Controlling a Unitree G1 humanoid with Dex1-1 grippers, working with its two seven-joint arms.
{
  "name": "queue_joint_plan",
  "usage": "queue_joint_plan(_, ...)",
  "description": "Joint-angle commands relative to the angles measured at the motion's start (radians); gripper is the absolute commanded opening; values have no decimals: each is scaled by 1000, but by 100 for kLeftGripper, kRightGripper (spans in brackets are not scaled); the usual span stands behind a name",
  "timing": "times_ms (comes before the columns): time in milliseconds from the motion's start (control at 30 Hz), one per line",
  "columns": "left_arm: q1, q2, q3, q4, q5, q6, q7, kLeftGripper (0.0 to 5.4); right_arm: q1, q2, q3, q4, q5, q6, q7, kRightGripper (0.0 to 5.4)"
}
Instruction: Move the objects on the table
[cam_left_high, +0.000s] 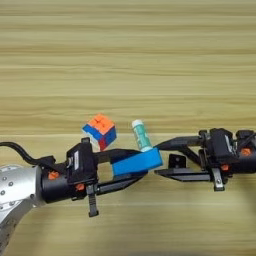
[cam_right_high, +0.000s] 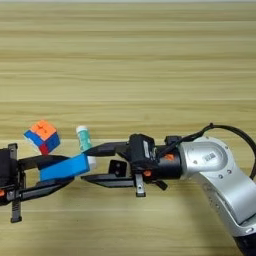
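- the left hand (cam_left_high: 135, 170) holds the blue block (cam_left_high: 137, 162) between its two black fingers, one finger above the block and one below; the block sits slightly tilted and is raised well off the bench (cam_left_high: 128, 60).
- the right hand (cam_right_high: 97, 164) faces it from the other side with its fingers spread apart and nothing between them; its fingertips are just beside the block's free end.
- the glue stick (cam_left_high: 142, 135) lies just beyond both hands' fingertips, its lower end hidden behind the block. the puzzle cube (cam_left_high: 100, 131) rests just beyond the left hand, near the glue stick but apart from it.
- a small black square piece (cam_left_high: 176, 161) shows between the right hand's fingers, but lies on the bench below them.
- to do this step well, i judge the left hand should keep the block level and steer clear of the glue stick, which could easily roll if knocked.
- count: one cube, one block, one glue stick, one small black piece, two hands.
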Motion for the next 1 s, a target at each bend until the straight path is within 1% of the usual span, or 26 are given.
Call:
queue_joint_plan(33,-14,15,-12,4,15,2,-7,134,-11,-2,4,-15,7,7,5,154)
queue_joint_plan(100,-16,14,-14,3,13,2,-8,134,-11,-1,7,-16,7,8,5,153)
queue_joint_plan(400,-25,9,-57,25,50,-13,-16,134,-9,-3,9,-21,10,17,11,153)
queue_joint_plan(667,-29,11,-74,43,72,-31,-17,134,-11,-9,12,-24,13,19,15,152)
queue_joint_plan(967,-48,12,-88,72,92,-51,-19,134,-15,-16,17,-23,12,21,20,151)
queue_joint_plan(1000,-49,11,-88,75,94,-54,-16,170,-16,-16,18,-22,11,21,21,151)
